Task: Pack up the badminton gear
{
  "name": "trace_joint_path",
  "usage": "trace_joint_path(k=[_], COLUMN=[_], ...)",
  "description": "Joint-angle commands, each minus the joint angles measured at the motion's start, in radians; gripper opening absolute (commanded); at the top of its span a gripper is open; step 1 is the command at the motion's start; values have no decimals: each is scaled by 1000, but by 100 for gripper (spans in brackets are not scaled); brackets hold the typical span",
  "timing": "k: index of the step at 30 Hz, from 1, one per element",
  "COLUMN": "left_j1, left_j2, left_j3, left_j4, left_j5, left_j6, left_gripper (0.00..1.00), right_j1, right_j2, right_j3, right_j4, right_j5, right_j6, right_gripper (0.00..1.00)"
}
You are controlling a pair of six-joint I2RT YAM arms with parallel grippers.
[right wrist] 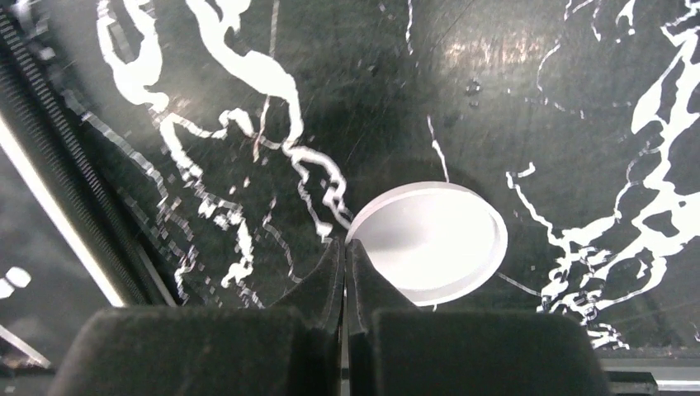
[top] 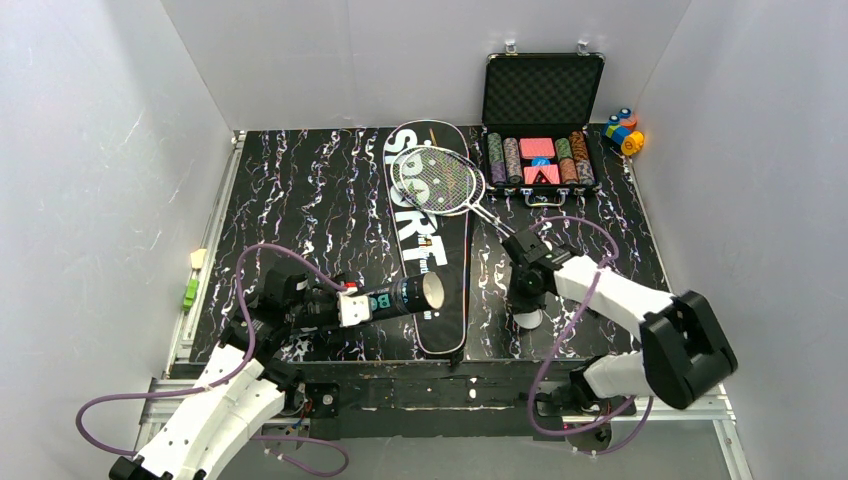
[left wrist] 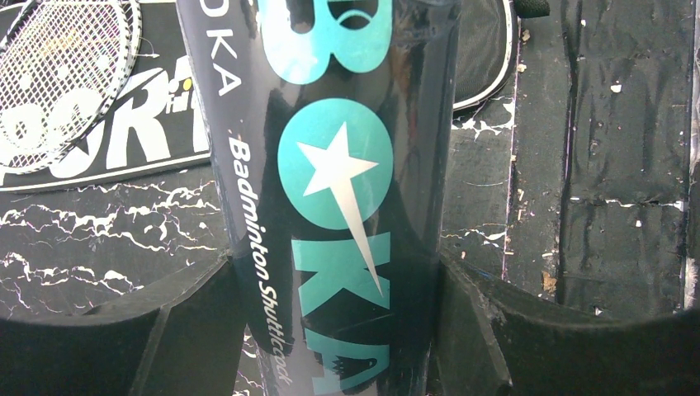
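- Tube (top: pixel 400 298): long black shuttlecock tube, held off the desk (top: pixel 300 200). Its long axis runs roughly left to right in the top view. The open mouth faces the right arm and sits over the lower end of the "SPORT" bag (top: pixel 425 240).
- Lid (right wrist: pixel 429 243): white round disc lying flat on the desk. It is to the right of the tube mouth, past the bag's edge, and apart from the tube.
- Key relation: lid and mouth lie roughly in line along the tube's axis. The right arm is much the nearer to the lid.
- Right tool (right wrist: pixel 345 247): fingers pressed together, tips down at the lid's near-left rim. Whether they have nipped the rim or only touch it cannot be told.
- Left tool (left wrist: pixel 338 330): spread wide around the tube, one finger on each side, clamping its body near the closed end.
- Judgement: capping needs the lid lifted and turned to face the mouth.
- Rackets (top: pixel 435 175): lie crossed on the bag's upper end, not yet packed.
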State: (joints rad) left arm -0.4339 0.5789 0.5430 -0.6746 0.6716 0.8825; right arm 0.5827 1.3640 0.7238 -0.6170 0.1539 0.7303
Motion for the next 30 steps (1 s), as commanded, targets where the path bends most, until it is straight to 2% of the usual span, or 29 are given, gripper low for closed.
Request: trace_joint_path(k=[1, 5, 9, 14, 19, 21, 25, 30], left_j1=[3, 3, 3, 3, 2, 3, 3, 2], left_j2=[-5, -2, -9, -12, -11, -9, -6, -6], left_j3=[3, 1, -8, -17, -15, -14, -8, 0], left_j4=[-4, -5, 3, 12, 12, 13, 22, 27], left_j5=[11, 13, 18, 24, 22, 23, 29, 34], left_j6=[-1, 3, 1, -5, -5, -6, -16, -20], left_gripper=[12, 12, 11, 11, 11, 11, 11, 11], right_j1=[10, 12, 15, 29, 47, 74, 146, 180], right_j2=[-156, -282, -372, -444, -466, -460, -449, -400], right_j3=[93, 208, 305, 352, 316, 296, 264, 229], right_j4=[-93, -151, -127, 13, 187, 270, 379, 491], right_j5=[-35, -158, -386, -622, -772, -823, -824, -855], right_j6=[-31, -95, -152, -133, -68, -36, -9, 44], right_gripper=[1, 1, 1, 1, 1, 1, 1, 1])
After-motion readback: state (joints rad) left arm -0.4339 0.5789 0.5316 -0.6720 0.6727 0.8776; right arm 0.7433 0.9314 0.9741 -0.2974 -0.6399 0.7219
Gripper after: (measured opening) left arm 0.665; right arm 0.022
